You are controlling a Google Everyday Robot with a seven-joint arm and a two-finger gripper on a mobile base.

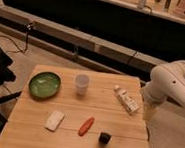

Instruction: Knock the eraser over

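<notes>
A wooden table (pixel 33 137) fills the middle of the scene. The eraser (pixel 105 138), a small black block, sits toward the near right part of the table, close to the near edge. It seems to stand upright, though the view is too poor to be sure. Just to its left lies an orange carrot-shaped piece (pixel 86 126), tilted, with its far end leaning right, and the two do not touch. Further left lies a flat white pad (pixel 55 120).

On the far half of the table, a green bowl (pixel 44 84) sits at the left and a clear cup (pixel 81 84) stands upright near the middle. A white bottle (pixel 127 99) lies on its side toward the right edge.

The robot's white arm (pixel 172 85) comes in from the right, off the table. The gripper (pixel 148 111) hangs down just beyond the table's right edge, near the bottle and well apart from the eraser. It holds nothing that can be seen. Whether it is spread or pressed together, I cannot tell.
</notes>
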